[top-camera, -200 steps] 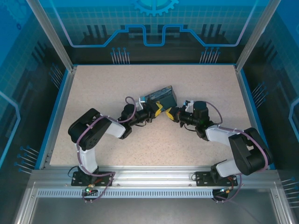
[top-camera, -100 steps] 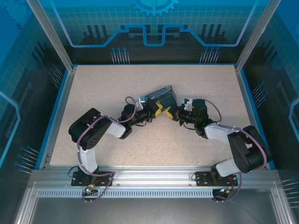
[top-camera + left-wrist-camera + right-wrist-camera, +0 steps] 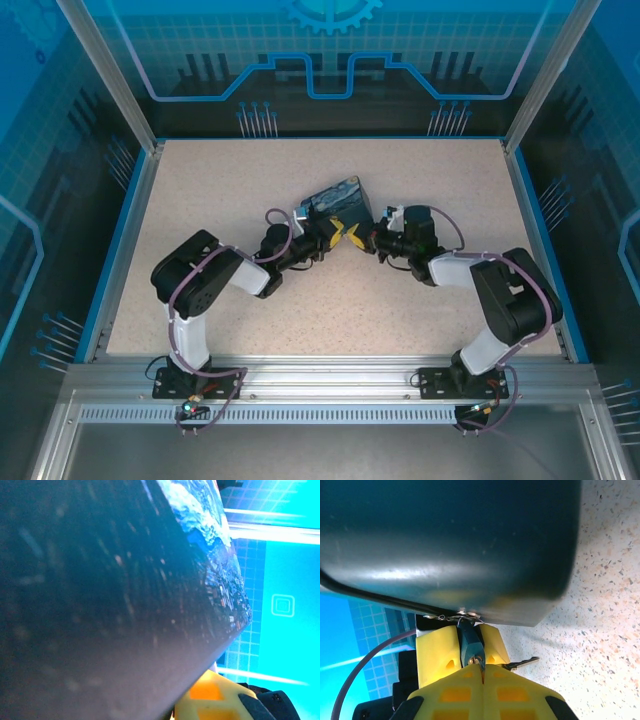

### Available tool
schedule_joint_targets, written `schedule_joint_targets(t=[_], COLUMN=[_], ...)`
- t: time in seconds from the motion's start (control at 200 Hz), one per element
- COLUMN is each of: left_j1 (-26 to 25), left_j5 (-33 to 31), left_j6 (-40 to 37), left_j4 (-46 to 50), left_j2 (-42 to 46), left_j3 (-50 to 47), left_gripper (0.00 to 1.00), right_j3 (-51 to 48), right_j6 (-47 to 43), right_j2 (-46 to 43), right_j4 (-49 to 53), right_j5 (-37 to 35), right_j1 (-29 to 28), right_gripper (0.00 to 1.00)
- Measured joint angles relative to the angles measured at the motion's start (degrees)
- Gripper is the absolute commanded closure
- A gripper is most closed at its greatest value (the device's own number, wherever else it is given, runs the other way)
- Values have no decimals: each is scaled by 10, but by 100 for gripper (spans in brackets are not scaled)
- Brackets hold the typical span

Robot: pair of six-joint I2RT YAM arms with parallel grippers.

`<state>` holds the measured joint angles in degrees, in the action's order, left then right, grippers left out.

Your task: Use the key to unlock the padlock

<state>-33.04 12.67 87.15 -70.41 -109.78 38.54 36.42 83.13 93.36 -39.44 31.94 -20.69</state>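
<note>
Plenty of bare surface [image 3: 240,175] rings the box, its edges well apart, so we have turning room. We judge the left fingers [image 3: 190,710], clamped on the padlock, tip its keyhole [image 3: 462,614] rightward; the right fingers [image 3: 515,685] pinch the key [image 3: 470,647], seated in the padlock's underside.

The top camera looks steeply down from the near edge over the whole speckled beige counter [image 3: 200,190]. Both wrist cameras face, very close and from opposite sides, the black rectangular box with painted blue-and-yellow top [image 3: 335,200] [image 3: 100,605] [image 3: 450,540].
</note>
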Motion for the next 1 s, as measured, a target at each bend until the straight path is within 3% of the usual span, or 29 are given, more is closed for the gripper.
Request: schedule_joint_targets(t=[0.445, 0.845, 1.001], left_j1=[-5, -4, -7], left_j5=[-13, -48, -52], left_j6=[2, 6, 6], left_j4=[0, 1, 0], left_j2=[-12, -28, -28], left_j3=[-5, -5, -5], left_gripper=[100, 100, 100], right_j3=[28, 64, 64], right_j6=[-76, -69, -69], right_j2=[18, 76, 75], right_j4=[64, 56, 58], right_j5=[19, 35, 38], right_j1=[10, 11, 14], right_gripper=[100, 100, 78])
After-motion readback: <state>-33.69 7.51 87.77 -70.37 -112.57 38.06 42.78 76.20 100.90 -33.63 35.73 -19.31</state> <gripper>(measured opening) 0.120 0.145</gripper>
